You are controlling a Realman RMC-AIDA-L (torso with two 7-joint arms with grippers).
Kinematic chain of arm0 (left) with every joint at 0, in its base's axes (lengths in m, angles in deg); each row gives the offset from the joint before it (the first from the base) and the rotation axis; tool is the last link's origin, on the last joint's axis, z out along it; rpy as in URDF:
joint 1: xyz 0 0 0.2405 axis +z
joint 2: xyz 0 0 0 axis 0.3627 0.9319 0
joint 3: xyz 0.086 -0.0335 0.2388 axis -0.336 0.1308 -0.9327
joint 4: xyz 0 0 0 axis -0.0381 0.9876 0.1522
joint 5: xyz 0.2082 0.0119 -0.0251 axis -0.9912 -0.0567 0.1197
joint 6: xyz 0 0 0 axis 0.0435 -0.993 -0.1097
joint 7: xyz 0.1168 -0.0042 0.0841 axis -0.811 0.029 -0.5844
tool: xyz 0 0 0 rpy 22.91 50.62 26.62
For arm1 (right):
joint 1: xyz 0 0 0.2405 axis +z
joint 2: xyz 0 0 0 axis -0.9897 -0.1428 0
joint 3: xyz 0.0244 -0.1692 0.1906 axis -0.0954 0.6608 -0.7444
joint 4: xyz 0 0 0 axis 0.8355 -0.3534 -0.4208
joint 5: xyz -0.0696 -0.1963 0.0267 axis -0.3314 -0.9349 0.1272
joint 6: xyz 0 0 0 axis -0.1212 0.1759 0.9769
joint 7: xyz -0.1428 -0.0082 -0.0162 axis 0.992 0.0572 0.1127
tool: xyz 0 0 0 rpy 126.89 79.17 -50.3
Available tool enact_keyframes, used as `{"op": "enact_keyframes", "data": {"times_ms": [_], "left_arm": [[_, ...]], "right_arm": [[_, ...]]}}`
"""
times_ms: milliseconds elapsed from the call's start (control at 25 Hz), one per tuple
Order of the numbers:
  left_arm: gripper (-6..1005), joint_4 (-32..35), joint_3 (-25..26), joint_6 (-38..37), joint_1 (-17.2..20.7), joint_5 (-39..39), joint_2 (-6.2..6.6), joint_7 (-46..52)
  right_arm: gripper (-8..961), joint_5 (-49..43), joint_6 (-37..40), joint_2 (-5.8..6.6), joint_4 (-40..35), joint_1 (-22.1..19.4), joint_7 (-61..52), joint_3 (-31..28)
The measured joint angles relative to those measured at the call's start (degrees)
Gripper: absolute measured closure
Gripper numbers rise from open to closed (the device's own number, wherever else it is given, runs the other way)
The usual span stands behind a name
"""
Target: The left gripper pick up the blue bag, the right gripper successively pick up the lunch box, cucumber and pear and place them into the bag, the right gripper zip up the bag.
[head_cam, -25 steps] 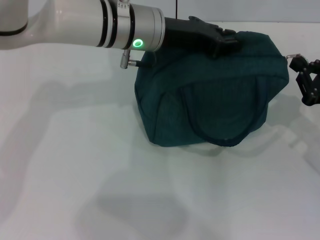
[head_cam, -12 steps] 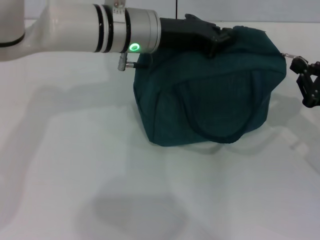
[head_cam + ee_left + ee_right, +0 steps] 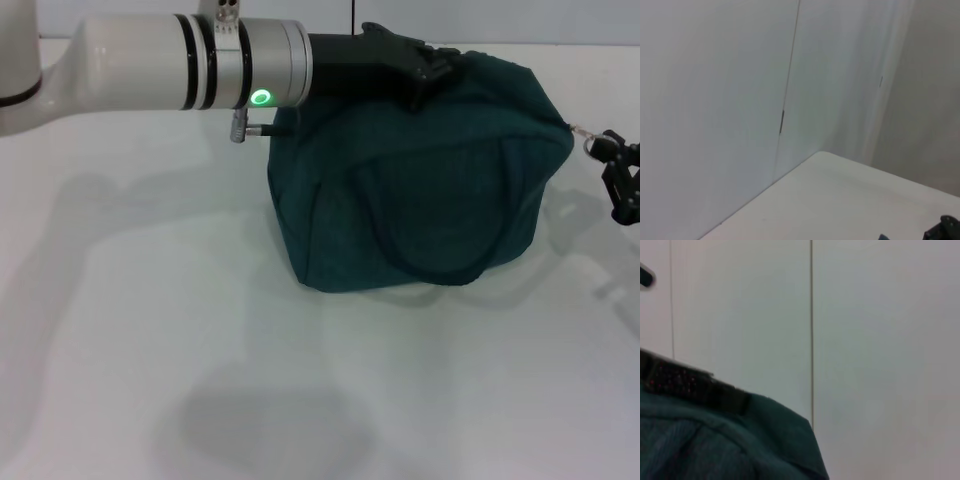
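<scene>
The left end effector [image 3: 425,72] grips the top of the blue bag [image 3: 420,190] on the tabletop [image 3: 150,330]; the right end effector [image 3: 615,170], apparently pinching the zipper pull, should draw steadily along the seam.

From the head we look forward and down onto the tabletop [image 3: 200,350], near enough that the bag [image 3: 420,190] fills the far middle, its top close to the far edge. Our left arm [image 3: 180,75] crosses in from the left; the right gripper [image 3: 622,180] shows at the right edge.

The left wrist camera faces away from the table toward the wall [image 3: 715,100], catching a tabletop corner [image 3: 840,200] from low and far.

The right wrist camera sits close beside the bag [image 3: 715,440], looking over its top at the wall [image 3: 880,340].

All three views share the bag or tabletop.
</scene>
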Motion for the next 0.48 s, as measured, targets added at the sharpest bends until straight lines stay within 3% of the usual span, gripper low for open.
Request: {"op": "enact_keyframes", "data": {"times_ms": [480], "left_arm": [[934,0.01,1.57,0.08,0.53,1.25,0.03,-0.54]], "right_arm": [[935,0.64,-4.79,0.01,0.61,0.34,-0.06,-0.02]]}}
